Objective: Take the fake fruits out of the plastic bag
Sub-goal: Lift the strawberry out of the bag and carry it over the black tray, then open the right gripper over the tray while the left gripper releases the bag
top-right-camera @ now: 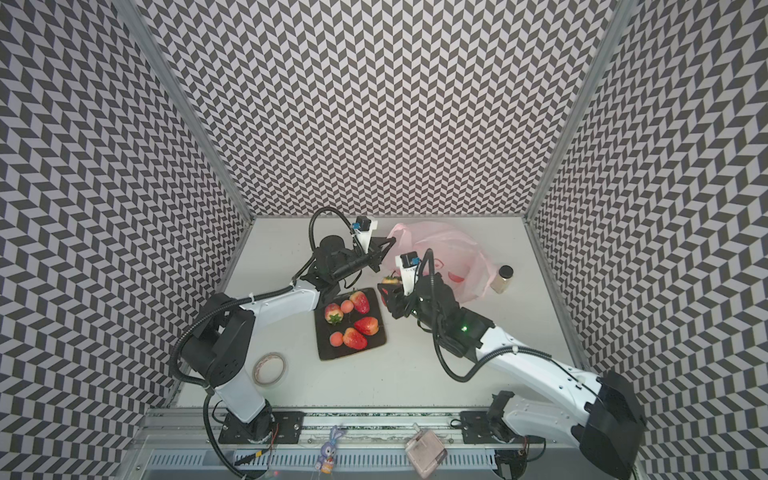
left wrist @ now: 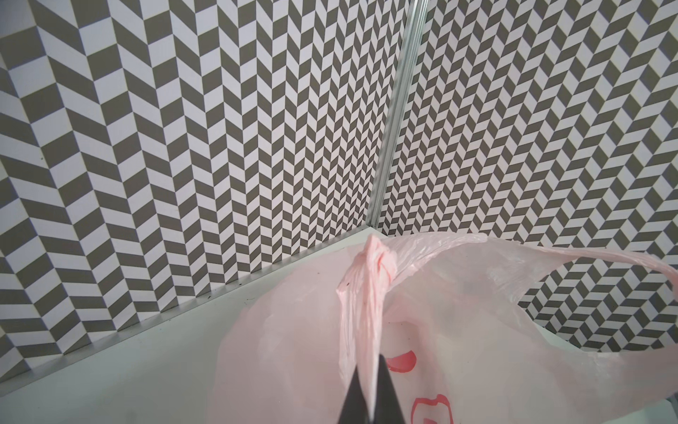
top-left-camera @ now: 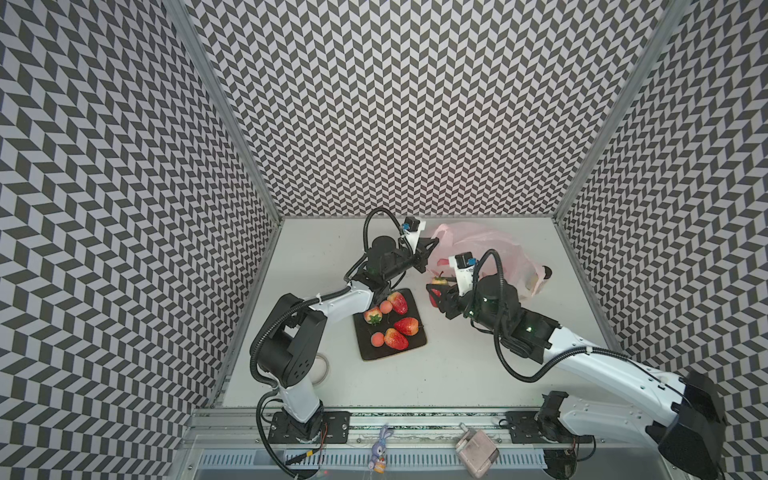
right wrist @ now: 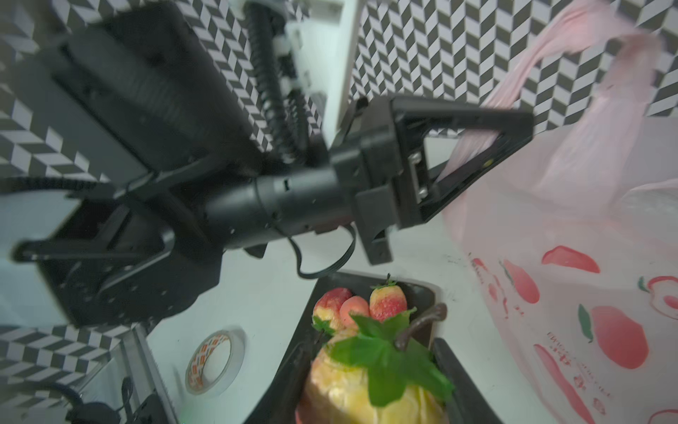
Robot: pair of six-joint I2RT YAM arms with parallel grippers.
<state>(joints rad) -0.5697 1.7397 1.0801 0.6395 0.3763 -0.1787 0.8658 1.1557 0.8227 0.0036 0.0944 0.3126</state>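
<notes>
Near dark plate (top-right-camera: pixel 332 353), tape roll (top-right-camera: pixel 269 369); beside plastic bag (top-right-camera: pixel 453 253), small bottle (top-right-camera: pixel 502 279).

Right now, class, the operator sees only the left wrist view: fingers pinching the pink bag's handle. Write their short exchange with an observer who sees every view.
Operator: What is my right arm doing?
Observer: The right fingers hold a strawberry outside the plastic bag.
Operator: How many other fruits are out of the bag?
Observer: Six lie on the black plate: four strawberries and two peach-coloured balls.
</notes>
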